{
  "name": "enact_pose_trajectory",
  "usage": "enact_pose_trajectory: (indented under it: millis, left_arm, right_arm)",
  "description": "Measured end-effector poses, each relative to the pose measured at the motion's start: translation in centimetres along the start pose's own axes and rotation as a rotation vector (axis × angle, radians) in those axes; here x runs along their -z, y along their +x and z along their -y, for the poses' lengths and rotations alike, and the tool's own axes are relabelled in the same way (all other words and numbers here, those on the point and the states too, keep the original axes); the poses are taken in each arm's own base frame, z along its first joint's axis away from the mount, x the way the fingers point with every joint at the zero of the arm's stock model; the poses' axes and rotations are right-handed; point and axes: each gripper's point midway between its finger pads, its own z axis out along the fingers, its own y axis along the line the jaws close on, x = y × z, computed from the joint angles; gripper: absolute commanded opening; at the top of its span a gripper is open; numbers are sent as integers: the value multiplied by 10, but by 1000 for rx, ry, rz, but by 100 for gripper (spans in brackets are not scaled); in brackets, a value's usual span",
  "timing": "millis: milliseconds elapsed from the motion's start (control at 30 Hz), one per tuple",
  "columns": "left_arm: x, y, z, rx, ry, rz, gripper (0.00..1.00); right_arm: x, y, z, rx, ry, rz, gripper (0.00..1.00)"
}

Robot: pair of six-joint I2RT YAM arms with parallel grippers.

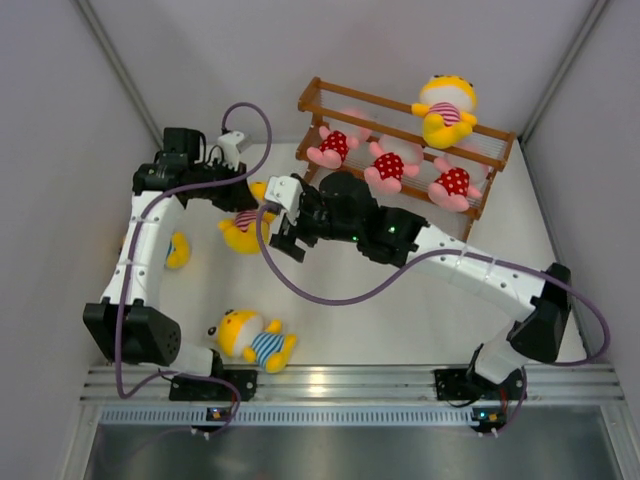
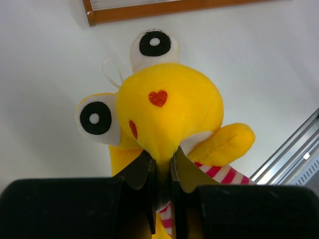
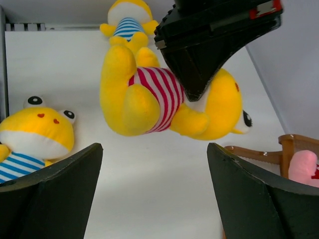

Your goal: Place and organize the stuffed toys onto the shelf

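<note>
My left gripper (image 1: pixel 250 203) (image 2: pixel 162 164) is shut on a yellow stuffed toy in a pink-striped shirt (image 1: pixel 243 230) (image 2: pixel 169 109) (image 3: pixel 149 99), pinching it at the neck and holding it above the table. My right gripper (image 1: pixel 283 226) (image 3: pixel 154 199) hangs open just beside it, nothing between its fingers. The brown wooden shelf (image 1: pixel 500 150) (image 3: pixel 256 152) stands at the back right. On its top tier sits another yellow pink-striped toy (image 1: pixel 445 108); three pink red-dotted toys (image 1: pixel 388 165) lie lower down. Yellow blue-striped toys (image 1: pixel 255 342) (image 3: pixel 35 134) lie on the table.
A second blue-striped toy (image 1: pixel 177 250) lies half hidden under the left arm by the left wall. White walls close in both sides. A metal rail (image 1: pixel 350 385) runs along the near edge. A purple cable (image 1: pixel 330 295) loops over the table's middle.
</note>
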Motion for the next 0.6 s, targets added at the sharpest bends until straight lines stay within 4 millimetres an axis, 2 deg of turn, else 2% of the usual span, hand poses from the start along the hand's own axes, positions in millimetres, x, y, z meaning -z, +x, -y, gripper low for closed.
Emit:
enact_pose_trajectory:
  millis: [100,300,400,433,467,533,567,600]
  left_arm:
    - [0,-2,3,4,5,2,0]
    - [-1,-3,7,10,10,2,0]
    - [0,-3,7,15,10,2,0]
    - [1,-4,7,14,8,2,0]
    - [2,-5,7,10,3,5,0]
    - [5,-9,5,-5,-13,12,0]
    - [8,-10,5,-8,-20,8,1]
    - [10,-10,5,-11,-26,6,11]
  right_arm:
    - [-20,10,-5,-3,-29,-18,87]
    - [-52,8,-5,-4,-53,-1,84]
    - [-65,10,-6,-12,-61,-6,64]
    - [-69,11,-6,-16,-64,-10,44]
    - [-72,13,-6,-17,-70,-21,32]
    - [-76,14,-9,-26,-82,-36,0]
    - [-77,15,-8,-24,-77,-41,0]
    - [-77,14,-7,-25,-75,-44,0]
